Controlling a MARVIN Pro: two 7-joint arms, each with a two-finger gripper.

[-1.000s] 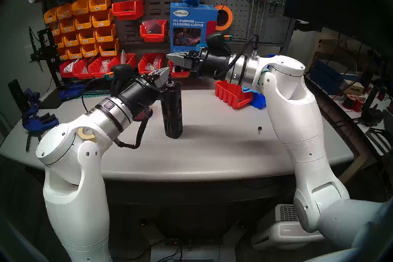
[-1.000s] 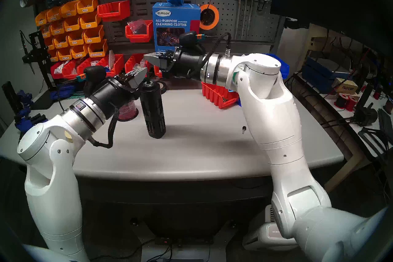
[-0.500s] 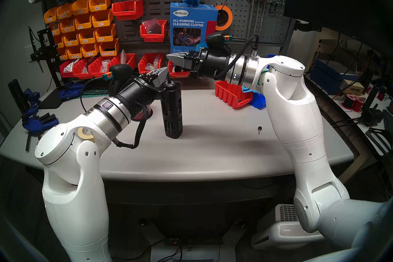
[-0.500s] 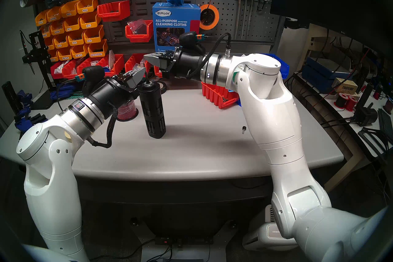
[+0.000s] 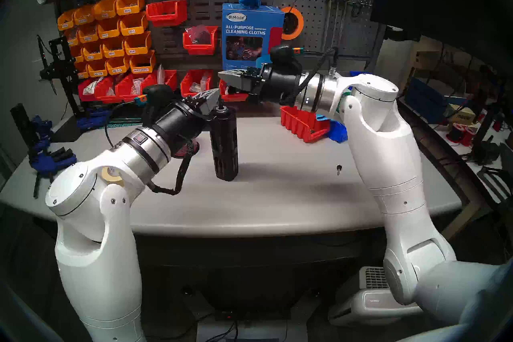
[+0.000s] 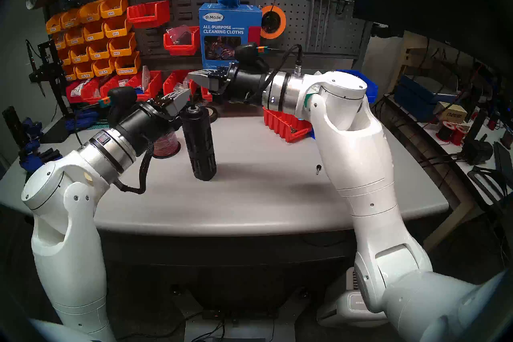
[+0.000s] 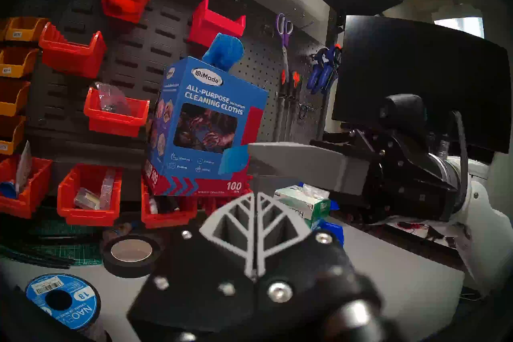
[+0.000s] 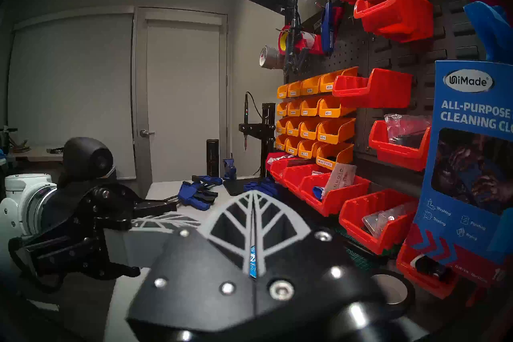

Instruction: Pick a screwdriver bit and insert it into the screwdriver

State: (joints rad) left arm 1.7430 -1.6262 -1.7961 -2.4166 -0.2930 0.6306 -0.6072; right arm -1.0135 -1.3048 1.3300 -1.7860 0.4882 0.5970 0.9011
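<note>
The screwdriver stands upright mid-worktop; it looks rigid, slotted and easy to tip, so I would hold its middle. A thin bit rises from its top, beside the closed left end effector. Contact is unclear. The right end effector is closed, seemingly empty

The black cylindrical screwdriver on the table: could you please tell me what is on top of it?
A thin dark bit stands in the silver ring atop the screwdriver. The left hand partly covers it; its seating depth is hidden.
</note>
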